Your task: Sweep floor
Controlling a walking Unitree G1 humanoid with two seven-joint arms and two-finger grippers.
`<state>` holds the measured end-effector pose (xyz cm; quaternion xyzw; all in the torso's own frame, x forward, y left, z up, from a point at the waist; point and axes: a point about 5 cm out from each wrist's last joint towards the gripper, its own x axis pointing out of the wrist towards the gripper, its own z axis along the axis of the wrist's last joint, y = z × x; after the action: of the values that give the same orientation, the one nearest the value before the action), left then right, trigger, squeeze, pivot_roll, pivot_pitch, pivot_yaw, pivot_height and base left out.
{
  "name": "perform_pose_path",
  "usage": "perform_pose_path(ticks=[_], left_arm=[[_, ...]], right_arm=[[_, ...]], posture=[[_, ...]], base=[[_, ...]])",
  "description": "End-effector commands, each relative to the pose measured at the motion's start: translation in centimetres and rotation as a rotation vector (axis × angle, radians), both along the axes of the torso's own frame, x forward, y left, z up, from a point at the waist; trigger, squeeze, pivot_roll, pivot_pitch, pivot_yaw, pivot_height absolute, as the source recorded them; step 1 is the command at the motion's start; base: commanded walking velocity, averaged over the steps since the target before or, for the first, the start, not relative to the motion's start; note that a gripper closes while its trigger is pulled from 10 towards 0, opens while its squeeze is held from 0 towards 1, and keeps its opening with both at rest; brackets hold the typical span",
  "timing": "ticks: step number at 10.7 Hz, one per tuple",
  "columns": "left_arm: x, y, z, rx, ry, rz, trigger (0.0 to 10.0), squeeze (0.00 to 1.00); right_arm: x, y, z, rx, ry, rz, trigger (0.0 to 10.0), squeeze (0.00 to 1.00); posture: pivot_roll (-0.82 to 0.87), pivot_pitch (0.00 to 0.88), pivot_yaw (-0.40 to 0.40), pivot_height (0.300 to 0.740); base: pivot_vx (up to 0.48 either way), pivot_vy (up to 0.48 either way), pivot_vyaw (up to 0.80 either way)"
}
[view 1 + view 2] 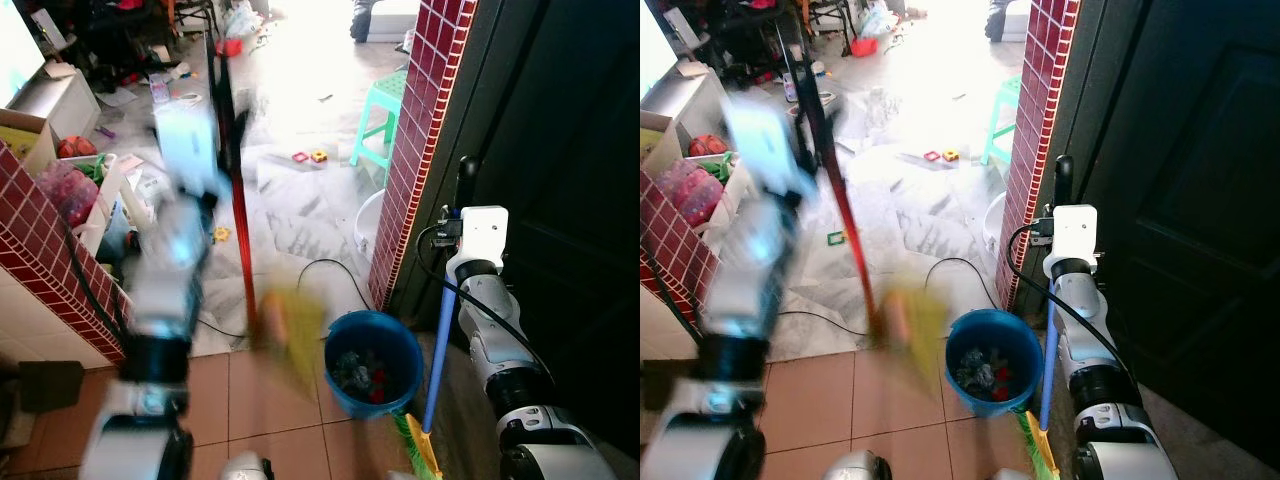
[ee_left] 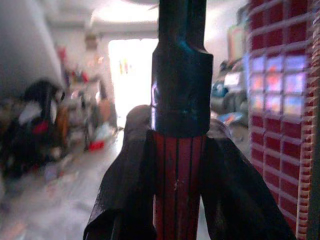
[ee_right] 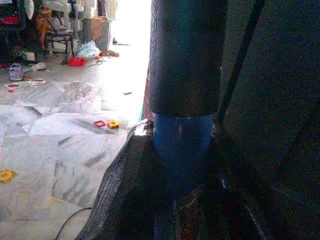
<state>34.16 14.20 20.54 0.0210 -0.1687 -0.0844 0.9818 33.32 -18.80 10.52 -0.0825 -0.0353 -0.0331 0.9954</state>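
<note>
My left gripper (image 1: 232, 125) is shut on a long red handle (image 1: 243, 250) with a black upper sleeve (image 2: 181, 75). In the left wrist view its fingers (image 2: 125, 200) press against both sides of the handle. The handle ends low in a blurred yellow head (image 1: 290, 330) on the tiled floor. At my right side, my right gripper (image 1: 463, 195) is shut on a broom's blue pole (image 1: 438, 350). The broom's green and yellow bristles (image 1: 420, 445) rest near my feet. In the right wrist view the black fingers (image 3: 125, 200) clamp the blue pole (image 3: 181, 140).
A blue bucket (image 1: 373, 360) holding rubbish stands between the two tools. Beside it rise a red brick pillar (image 1: 420, 150) and a dark door (image 1: 570, 200). A green stool (image 1: 385, 115), a white basin (image 1: 366, 225), a black cable (image 1: 330, 265), small toys (image 1: 310, 156) and clutter lie ahead.
</note>
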Motion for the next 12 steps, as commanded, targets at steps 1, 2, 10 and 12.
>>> perform_pose_path(ticks=[1, 2, 10, 12], left_arm=[[-0.2, 0.7, 3.3, -0.032, -0.143, 0.032, 10.0, 0.00], [0.0, 1.0, 4.0, -0.039, -0.168, 0.047, 10.0, 0.00], [-0.1, -3.3, 8.1, -0.152, -0.353, -0.025, 10.0, 0.00], [-1.2, -7.9, 6.6, -0.152, -0.367, -0.142, 10.0, 0.00]], right_arm=[[0.2, 0.1, 0.3, -0.029, -0.011, 0.018, 10.0, 0.00], [0.2, 0.1, 0.3, -0.030, -0.010, 0.018, 10.0, 0.00], [0.4, 0.4, 0.5, -0.022, -0.019, 0.012, 10.0, 0.00], [0.4, 0.5, 0.3, -0.019, -0.019, 0.013, 10.0, 0.00]], posture=[[-0.12, 0.000, 0.032, 0.740], [-0.12, 0.000, 0.032, 0.740], [-0.13, 0.000, 0.048, 0.740], [-0.14, 0.000, 0.056, 0.740]], base=[[0.000, 0.000, 0.00], [0.000, 0.000, 0.00], [0.000, 0.000, 0.00], [0.000, 0.000, 0.00]])
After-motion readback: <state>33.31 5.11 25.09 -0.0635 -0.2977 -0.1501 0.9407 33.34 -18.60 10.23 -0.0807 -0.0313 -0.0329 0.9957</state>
